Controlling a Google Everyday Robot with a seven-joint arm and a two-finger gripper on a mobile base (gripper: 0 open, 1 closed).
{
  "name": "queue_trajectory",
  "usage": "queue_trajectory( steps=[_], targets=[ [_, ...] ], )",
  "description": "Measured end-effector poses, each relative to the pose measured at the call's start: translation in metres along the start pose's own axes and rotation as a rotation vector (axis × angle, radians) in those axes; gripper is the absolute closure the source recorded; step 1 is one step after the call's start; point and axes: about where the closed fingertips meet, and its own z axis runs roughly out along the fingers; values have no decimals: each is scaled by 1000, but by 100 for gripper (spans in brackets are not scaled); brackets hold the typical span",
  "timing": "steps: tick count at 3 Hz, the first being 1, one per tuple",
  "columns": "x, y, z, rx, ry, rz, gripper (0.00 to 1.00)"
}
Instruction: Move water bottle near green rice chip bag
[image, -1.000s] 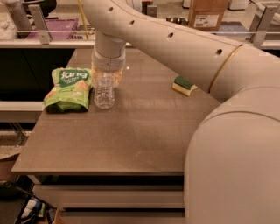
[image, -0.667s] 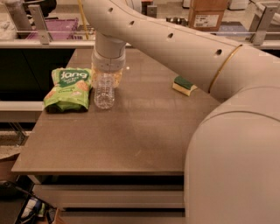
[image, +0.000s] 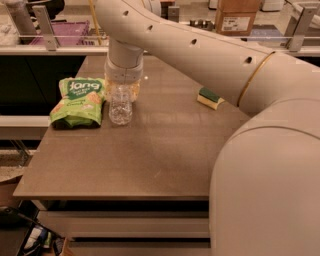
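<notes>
Water bottle (image: 120, 108): clear ribbed plastic, lying on its side on the desk (image: 150, 155), just beside the green rice chip bag (image: 78, 100) on the bag's right in the view. Whether the two touch cannot be told. Cap and label band are not visible, since the arm's end covers the bottle's top.

Green rice chip bag: bright green crinkled pouch, lying flat near the desk's left edge. White lettering at its top reads roughly "jang". Smaller print beneath is not legible. Pale chips are pictured on the lower half.

Gripper (image: 122, 91): right of the bag's upper end, directly over the bottle's upper part, with the pale cylindrical wrist rising above it. Released, clenched or grasping: cannot tell, as the wrist hides it.

Sponge (image: 210, 98): green top, yellow base, well right of the bag, past the bottle, lying on the desk.

Cardboard box (image: 239, 15): far beyond the bag, up and right, on a back surface. It has a white label, print unreadable.

Purple crate (image: 62, 34): behind the bag, off the desk.
</notes>
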Motion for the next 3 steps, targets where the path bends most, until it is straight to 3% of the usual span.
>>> queue_trajectory(
  steps=[1, 2, 3],
  targets=[
    [1, 0, 2, 1, 3, -1, 12],
    [1, 0, 3, 2, 5, -2, 0],
    [1, 0, 3, 2, 5, -2, 0]
  ],
)
